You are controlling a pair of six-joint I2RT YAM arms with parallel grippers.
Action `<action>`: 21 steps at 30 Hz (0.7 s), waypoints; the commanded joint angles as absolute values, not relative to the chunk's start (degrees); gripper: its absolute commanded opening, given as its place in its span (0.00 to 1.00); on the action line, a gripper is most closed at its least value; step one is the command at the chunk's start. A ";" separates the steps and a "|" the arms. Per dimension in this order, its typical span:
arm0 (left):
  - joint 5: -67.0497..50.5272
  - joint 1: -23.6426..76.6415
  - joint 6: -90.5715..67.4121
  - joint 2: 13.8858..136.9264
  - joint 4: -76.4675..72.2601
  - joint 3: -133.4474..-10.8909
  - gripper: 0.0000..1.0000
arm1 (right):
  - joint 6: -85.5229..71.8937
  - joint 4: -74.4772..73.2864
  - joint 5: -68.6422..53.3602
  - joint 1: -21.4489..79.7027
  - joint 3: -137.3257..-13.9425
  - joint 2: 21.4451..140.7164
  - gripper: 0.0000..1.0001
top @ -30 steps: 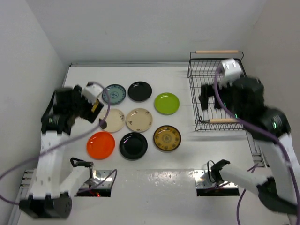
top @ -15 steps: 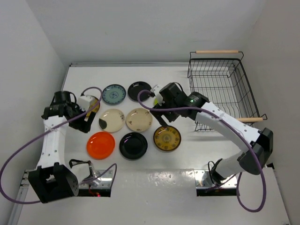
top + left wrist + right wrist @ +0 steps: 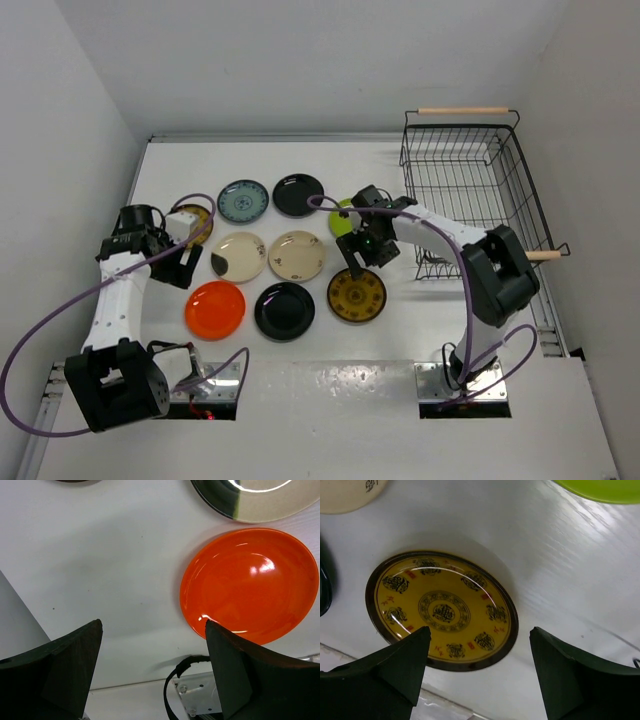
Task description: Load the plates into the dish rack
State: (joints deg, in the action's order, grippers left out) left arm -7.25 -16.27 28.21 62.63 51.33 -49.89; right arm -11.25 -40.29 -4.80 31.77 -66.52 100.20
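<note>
Overhead, I am looking at the plates lying flat on the table [image 3: 180, 170], all left of the dish rack [image 3: 460, 127] and outside it. The right gripper [image 3: 358, 262] is hanging between the lime green plate [image 3: 341, 222] (half covered by the arm) and the brown-and-yellow plate [image 3: 357, 297]. The left gripper [image 3: 185, 270] is sitting just beside the orange-red plate [image 3: 215, 309], and it is hiding most of a ninth plate [image 3: 203, 215], whose pattern I cannot make out.

On the left wrist camera I am seeing the jaws spread wide with the table's edge and a black strap showing between them. The orange-red plate is lying to the right, and the cream plate [image 3: 250, 495] is being cut off at the top edge.

On the right wrist camera the jaws are standing wide apart over the near rim of the brown-and-yellow plate. Whether they are touching it I cannot tell
</note>
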 commanded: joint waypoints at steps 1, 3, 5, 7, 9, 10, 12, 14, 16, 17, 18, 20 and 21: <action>-7.29 -16.96 26.55 62.75 49.13 -48.87 0.88 | -9.41 -36.04 -8.88 31.91 -64.96 100.81 0.80; -7.29 -16.96 26.02 63.46 48.34 -48.87 0.90 | -9.23 -33.67 -9.14 31.64 -63.90 102.03 0.80; -7.29 -16.96 25.49 64.86 47.64 -49.39 0.90 | -8.96 -32.96 -9.23 30.68 -62.75 103.44 0.80; -7.29 -16.96 25.49 65.73 47.64 -50.09 0.90 | -8.18 -32.00 -9.32 30.15 -62.58 105.02 0.77; -7.29 -16.96 24.87 66.35 47.64 -50.80 0.90 | -7.65 -31.64 -9.84 29.62 -62.49 106.52 0.74; -7.29 -16.96 24.87 66.36 47.64 -51.41 0.90 | -6.52 -31.73 -10.28 29.53 -62.49 106.96 0.73; -7.29 -16.96 24.87 66.88 47.64 -51.42 0.90 | -6.24 -31.99 -10.90 29.62 -62.93 107.84 0.65; -7.29 -16.96 25.48 66.88 47.64 -51.42 0.90 | -6.15 -31.64 -11.51 29.62 -62.14 107.84 0.58; -6.77 -16.96 25.49 66.88 47.11 -51.42 0.90 | -6.50 -31.81 -13.09 29.53 -61.88 106.88 0.44; -6.77 -16.96 25.49 66.88 47.11 -51.42 0.90 | -6.85 -31.64 -13.27 29.62 -61.18 106.44 0.38; -6.16 -16.96 25.49 66.88 47.11 -51.94 0.90 | -7.20 -31.55 -13.71 29.45 -60.91 106.09 0.31; -6.15 -16.96 26.02 66.88 47.11 -51.94 0.90 | -7.64 -31.03 -14.15 29.71 -59.69 103.10 0.21; -6.15 -16.96 26.02 66.88 46.59 -52.47 0.90 | -7.82 -31.03 -14.50 29.36 -59.59 102.23 0.09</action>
State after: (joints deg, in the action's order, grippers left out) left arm -6.61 -16.29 26.00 66.78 48.23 -49.80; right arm -7.33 -32.58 -12.34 29.47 -60.90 106.00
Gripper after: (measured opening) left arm 0.895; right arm 0.162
